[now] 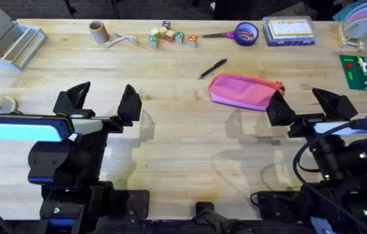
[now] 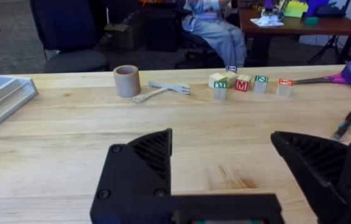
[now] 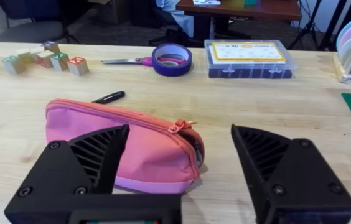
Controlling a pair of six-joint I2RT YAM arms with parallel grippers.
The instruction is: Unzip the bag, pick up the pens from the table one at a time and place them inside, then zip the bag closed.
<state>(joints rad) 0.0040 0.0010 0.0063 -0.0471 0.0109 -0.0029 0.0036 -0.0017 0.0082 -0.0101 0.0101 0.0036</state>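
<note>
Wooden planks of the table [image 1: 183,149] are filling most of what I am seeing, with chairs and another desk standing behind it in the room. I am keeping both arms low near their bases, and I am judging that the first step, opening the zipper, is not yet begun. My right gripper [image 3: 178,168] is standing wide and is holding nothing; the bag [image 3: 122,149] is lying just in front of it, partly between its fingers in the wrist view, with the zipper pull [image 3: 182,126] at the end nearest to this gripper. My left gripper [image 2: 225,168] is also spread wide and holding nothing, and the bag is lying well apart from it, toward its right. One of the pens [image 1: 212,68] is resting beyond the bag from the right gripper, near it but not touching as far as I can tell. To do this step well, I am planning to bring the left gripper over to pin the far end of the soft pouch, because otherwise the fabric is probably sliding with the pull. Then I am closing the right fingers on the small pull only, and drawing it along the seam, slowly and low.
</note>
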